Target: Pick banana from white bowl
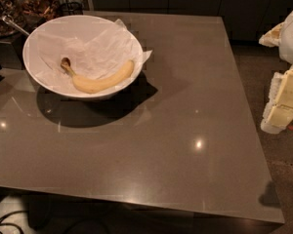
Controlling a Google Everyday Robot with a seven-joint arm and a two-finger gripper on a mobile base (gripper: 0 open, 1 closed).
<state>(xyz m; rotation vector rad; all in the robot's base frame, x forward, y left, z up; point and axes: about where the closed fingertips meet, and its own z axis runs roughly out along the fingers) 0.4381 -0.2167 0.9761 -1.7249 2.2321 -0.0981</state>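
Note:
A pale-yellow curved banana [100, 81] with a dark brown stem tip lies in the white bowl [34, 43], on crinkled white paper, along the bowl's near side. The bowl stands at the far left of the grey-brown table [185, 130]. My gripper [284, 99] shows as white and cream parts at the right edge of the view, beyond the table's right edge and far from the bowl. It holds nothing that I can see.
Dark containers of brownish stuff [34, 6] stand behind the bowl at the top left, with a metal handle [12, 24] sticking out by the bowl's rim. Dark cabinets run along the back. Cables [5, 223] lie on the floor at the bottom left.

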